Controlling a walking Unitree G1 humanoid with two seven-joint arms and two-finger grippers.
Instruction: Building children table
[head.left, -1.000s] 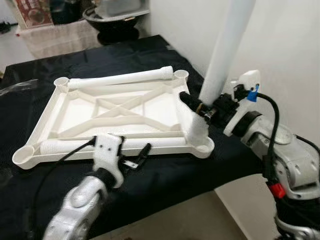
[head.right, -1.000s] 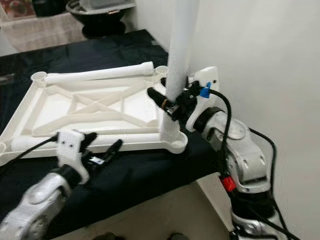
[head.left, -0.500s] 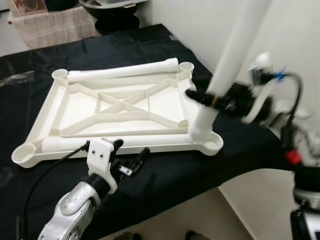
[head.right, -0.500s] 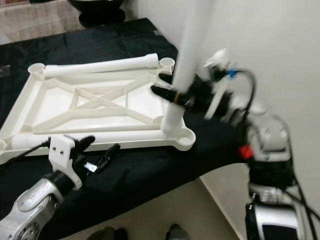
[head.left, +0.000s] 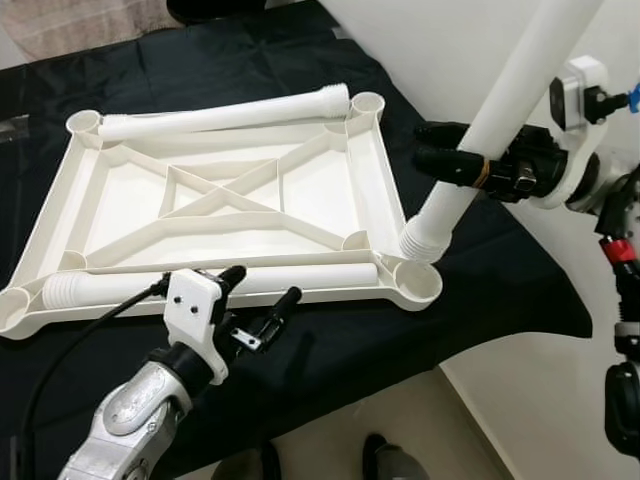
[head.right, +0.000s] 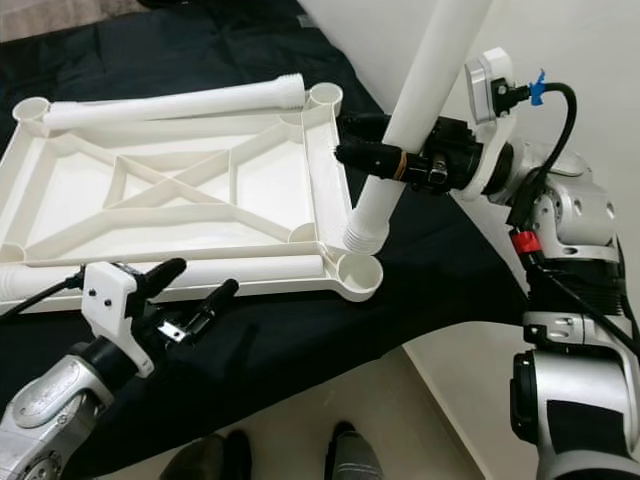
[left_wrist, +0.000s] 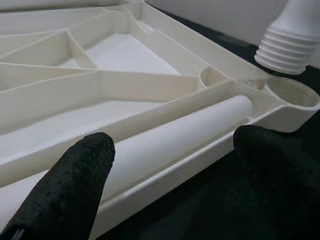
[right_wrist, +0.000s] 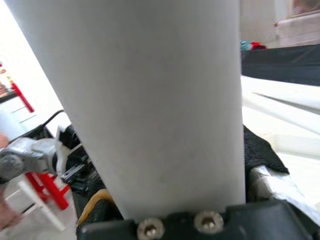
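Tabletop (head.left: 220, 190): lying upside down on the black-covered worktop (head.left: 480, 290), ribs and corner sockets facing up, so that the legs can go in from above.
Right claw (head.right: 372, 153): pressed around the held leg (head.right: 415, 110) at about the lower third, near enough to the threaded end to steer it.
Held leg: tilted, top leaning toward the wall, threaded end (head.left: 422, 241) just above and slightly inward of the near right socket (head.left: 418, 281); not yet inside, by the look of the left wrist view.
Reason for tilt: probably an approach angle; leg must likely be brought upright over the socket before pushing or turning in.
Left claw (head.left: 259, 296): spread, holding nothing, hovering just in front of the near edge of the tabletop; placed perhaps to steady the frame or to take the next leg.
Near spare leg (head.left: 210, 283): lying inside the near rim, threaded end toward the left corner, close to the left claw fingers (left_wrist: 75, 175).
Far spare leg (head.left: 220, 113): lying along the far rim, between the two far sockets, parked out of the way.
Progress: early; no leg seen seated in any socket.
Risk: threads meeting the socket crooked, or the light frame sliding on the cloth under sideways push.
Floor: a pair of shoes (head.right: 345, 460) of a person near the worktop edge.
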